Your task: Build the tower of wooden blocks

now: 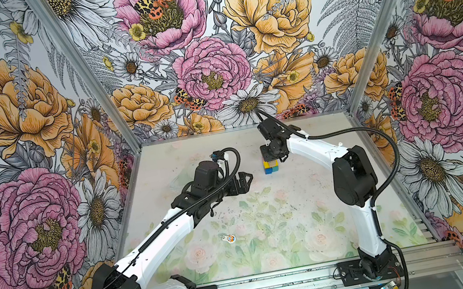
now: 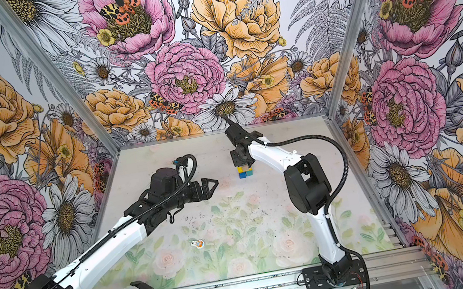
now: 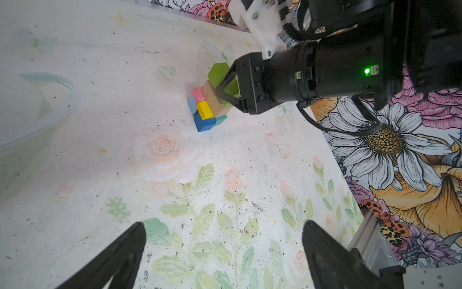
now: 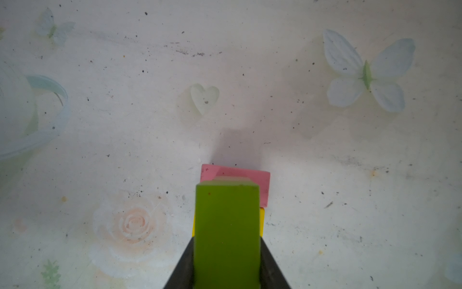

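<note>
The tower (image 1: 270, 166) (image 2: 245, 171) stands at the back middle of the mat. In the left wrist view its dark blue cube (image 3: 203, 123), teal cube (image 3: 221, 119) and light blue cube (image 3: 192, 105) are lowest. Yellow (image 3: 205, 109) and pink bricks (image 3: 197, 93) lie on them, with a bare-wood brick (image 3: 215, 101) above. My right gripper (image 1: 270, 153) (image 4: 227, 240) is shut on the green brick (image 3: 218, 72) (image 4: 226, 225), held right on top of the bare-wood brick. My left gripper (image 1: 247, 177) (image 3: 224, 225) hangs open and empty, left of the tower.
A small round sticker (image 1: 229, 238) lies on the floral mat towards the front. Flowered walls close in the back and both sides. A metal rail (image 1: 279, 283) with both arm bases runs along the front edge.
</note>
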